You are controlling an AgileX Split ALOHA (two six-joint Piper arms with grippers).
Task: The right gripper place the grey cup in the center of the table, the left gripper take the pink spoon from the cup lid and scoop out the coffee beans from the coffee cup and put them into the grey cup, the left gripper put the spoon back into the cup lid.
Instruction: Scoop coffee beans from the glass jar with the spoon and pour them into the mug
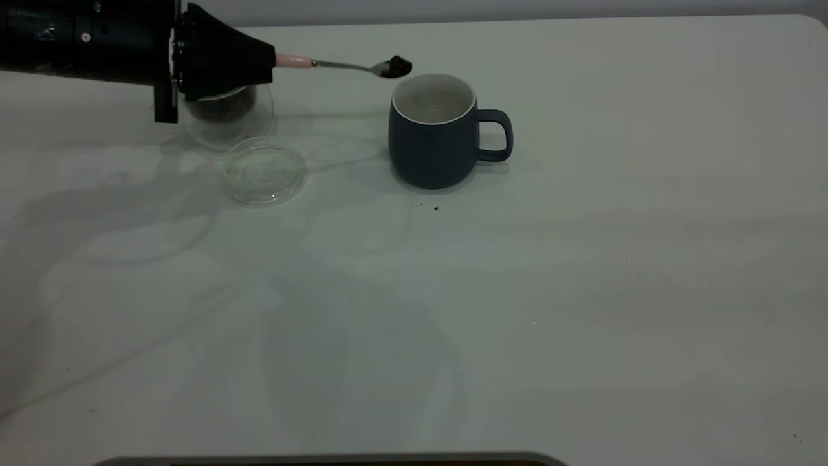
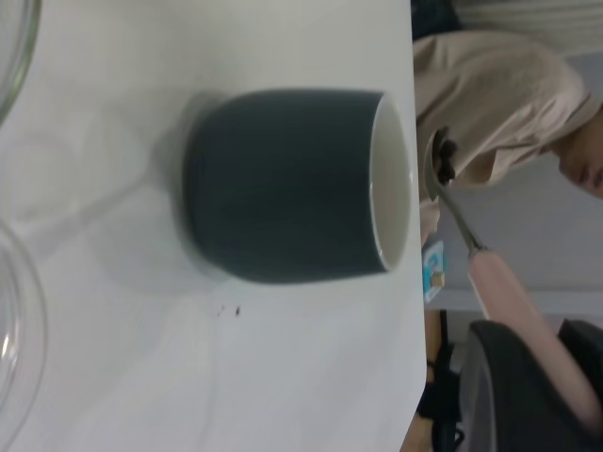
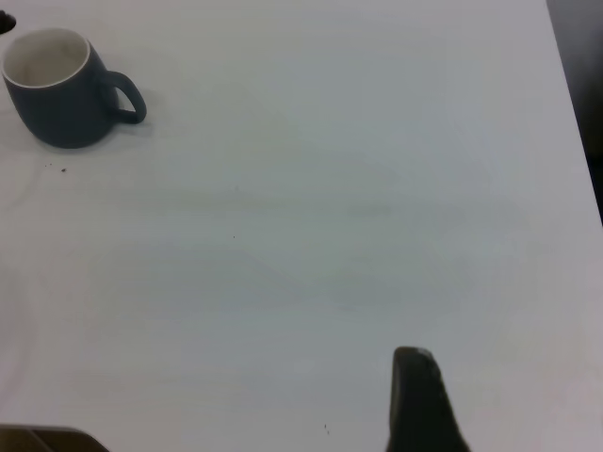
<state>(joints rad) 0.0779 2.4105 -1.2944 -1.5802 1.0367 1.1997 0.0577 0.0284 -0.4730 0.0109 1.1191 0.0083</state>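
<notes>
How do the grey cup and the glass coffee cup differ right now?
The grey cup is opaque with a side handle; the glass coffee cup is clear, with no handle showing. The grey cup looks empty; the glass coffee cup holds dark beans. The grey cup stands in the open; the left gripper partly hides the glass coffee cup. Both stand upright on the table.
</notes>
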